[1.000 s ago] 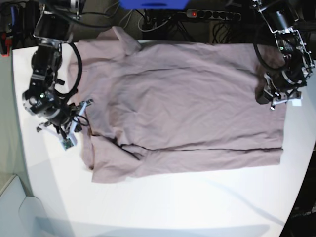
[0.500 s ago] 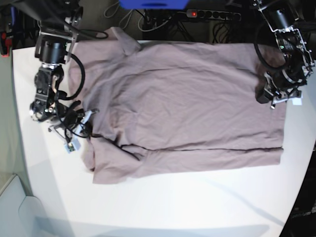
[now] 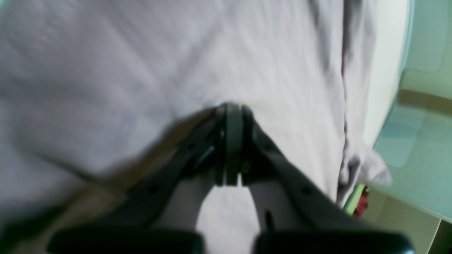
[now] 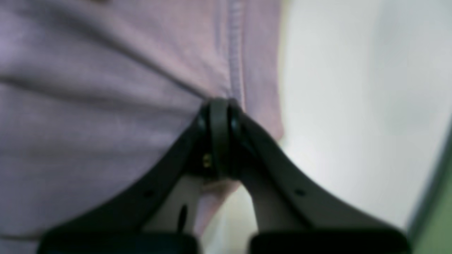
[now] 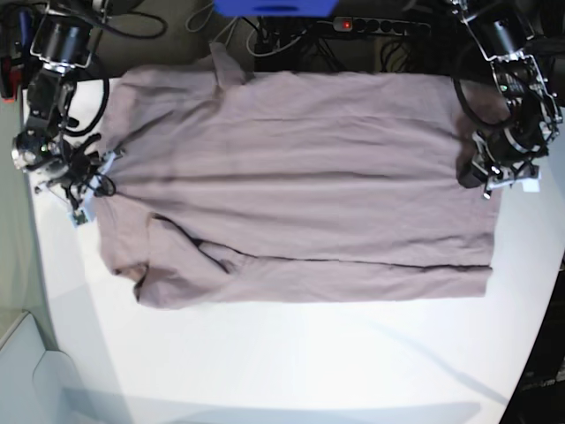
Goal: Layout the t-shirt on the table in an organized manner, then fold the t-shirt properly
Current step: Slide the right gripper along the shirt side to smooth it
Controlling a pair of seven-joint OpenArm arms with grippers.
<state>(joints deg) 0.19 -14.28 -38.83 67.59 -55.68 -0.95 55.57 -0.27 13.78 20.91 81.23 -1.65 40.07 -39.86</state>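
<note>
The mauve t-shirt (image 5: 300, 177) lies spread across the white table (image 5: 291, 353), with a folded strip along its near edge. At the shirt's left edge, my right gripper (image 5: 93, 181) is shut on the t-shirt. The right wrist view shows its closed tips (image 4: 219, 106) pinching the stitched hem of the t-shirt (image 4: 88, 106) beside bare table (image 4: 353, 106). My left gripper (image 5: 484, 181) sits at the shirt's right edge. In the left wrist view its tips (image 3: 229, 109) are pressed together on the t-shirt (image 3: 141, 70), with creases running out from them.
A power strip (image 5: 371, 25) with a red light, cables and a blue object (image 5: 274, 7) lie behind the table's far edge. The table edge curves away at the lower right (image 5: 530, 353). A pale grey shape (image 5: 26, 371) sits off the table's lower left.
My right gripper has moved left and toward the far edge, dragging the shirt's left side with it. The shirt now lies further left and flatter. The left gripper stayed in place.
</note>
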